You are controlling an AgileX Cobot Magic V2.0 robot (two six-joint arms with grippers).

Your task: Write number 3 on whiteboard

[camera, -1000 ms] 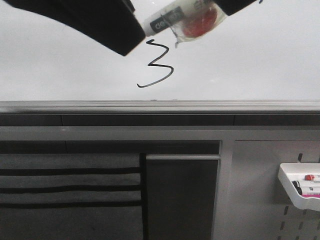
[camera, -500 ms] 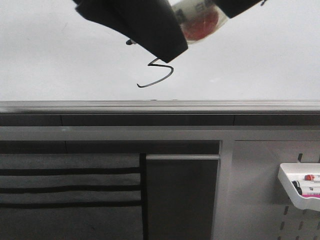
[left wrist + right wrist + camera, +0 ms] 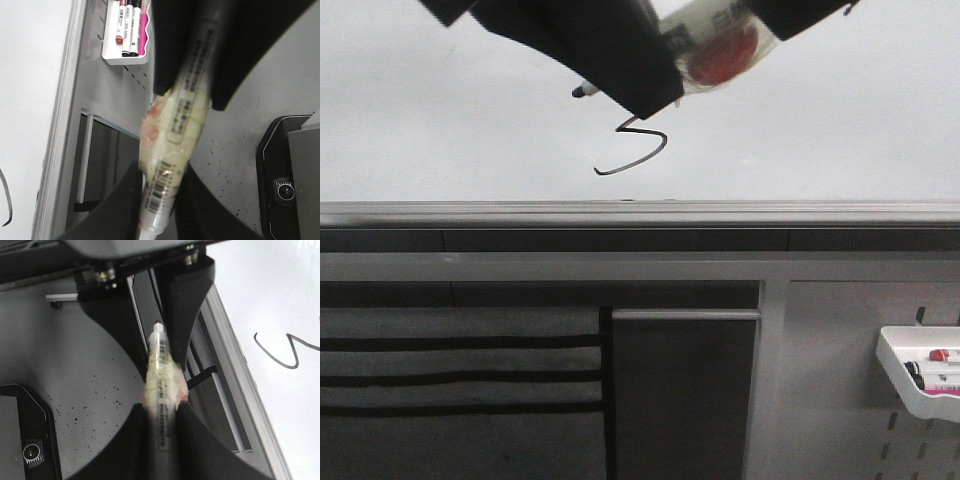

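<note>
Grippers both pinch the marker (image 3: 705,35) above the whiteboard (image 3: 840,130). We keep its tip (image 3: 585,91) clear of the number 3 (image 3: 635,150), avoiding smears.

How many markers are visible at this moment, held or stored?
5: one marker gripped by both tools over the whiteboard; four stored markers in the white tray on the perforated panel. Others may be hidden.

The number 3 (image 3: 638,148) — thin, black, angular, its top hidden, its tail curving toward 8 o'clock — sits on the glossy white whiteboard (image 3: 840,120), near its rail.
</note>
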